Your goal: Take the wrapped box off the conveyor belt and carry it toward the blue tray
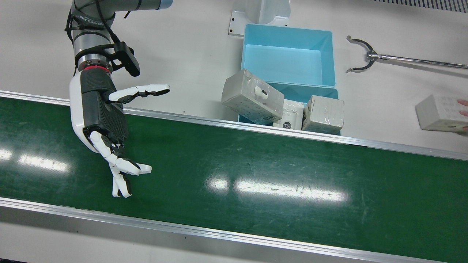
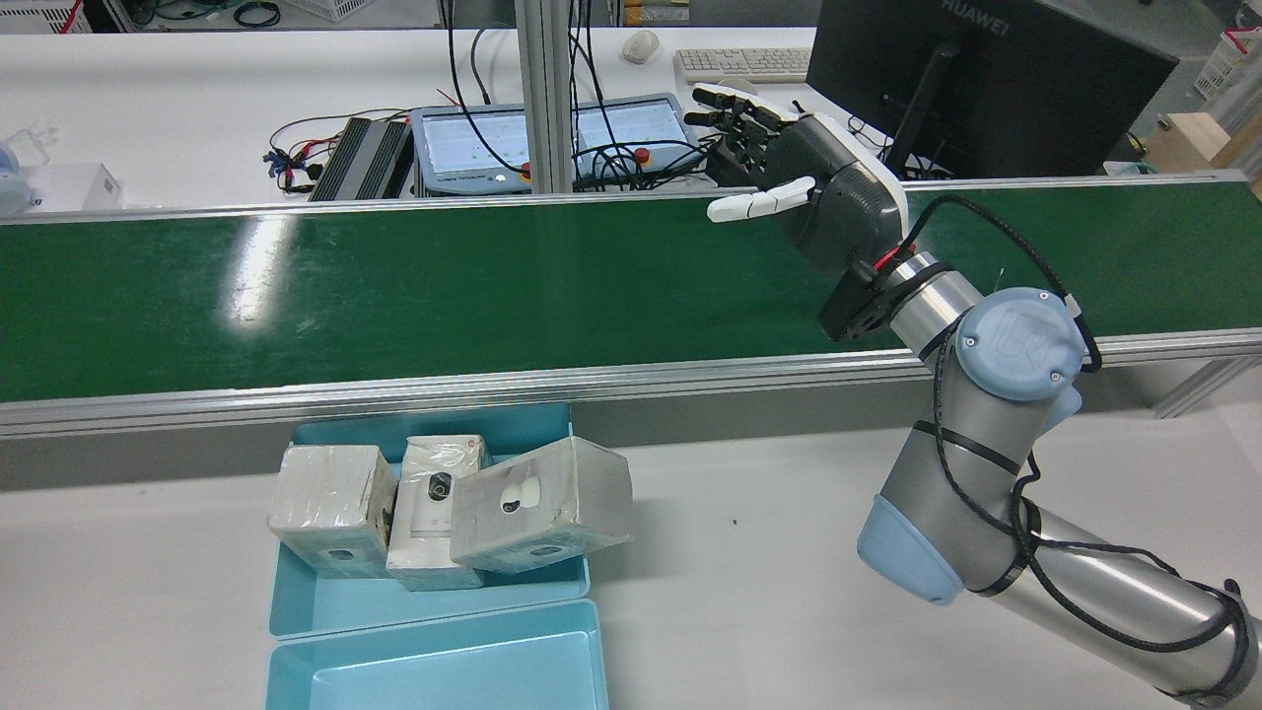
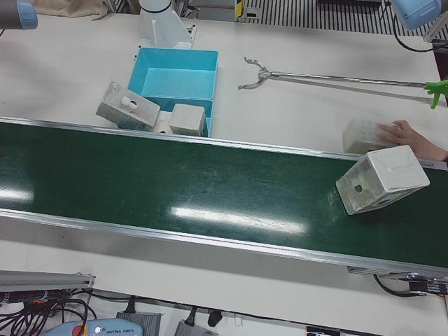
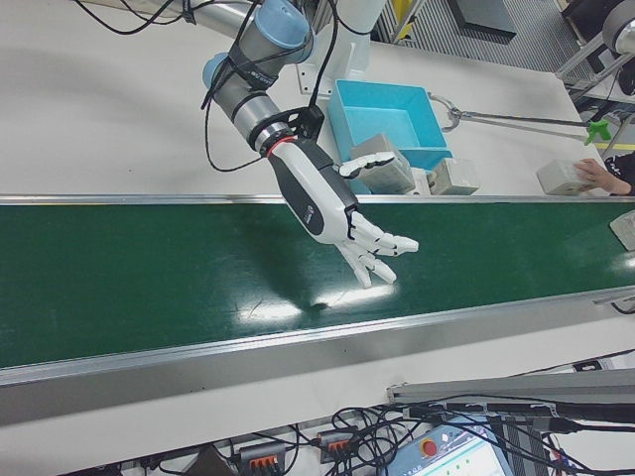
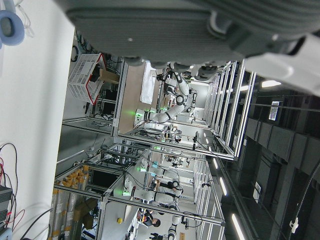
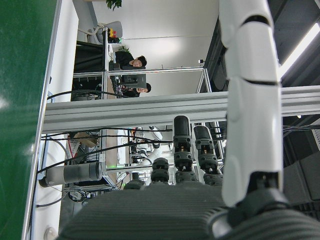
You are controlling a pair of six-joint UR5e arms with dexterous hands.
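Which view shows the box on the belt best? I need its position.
The left-front view: the box sits tilted on the belt's end. The right-front view catches only its corner; the other views miss it.

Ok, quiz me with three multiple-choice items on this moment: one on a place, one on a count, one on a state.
1. Where is the wrapped box that lies on the belt?
A. Under the right hand
B. At the belt's far end, away from the right hand
C. Inside the tray

2. How many boxes sit at the blue tray?
A. One
B. Three
C. Five

3. What is the right hand doing?
A. Open, holding nothing
B. Closed on a box
C. Resting in the tray

Answers: 1 B, the wrapped box lies on the belt far from the right hand. 2 B, three sit at the blue tray. 3 A, its fingers are spread above bare belt.
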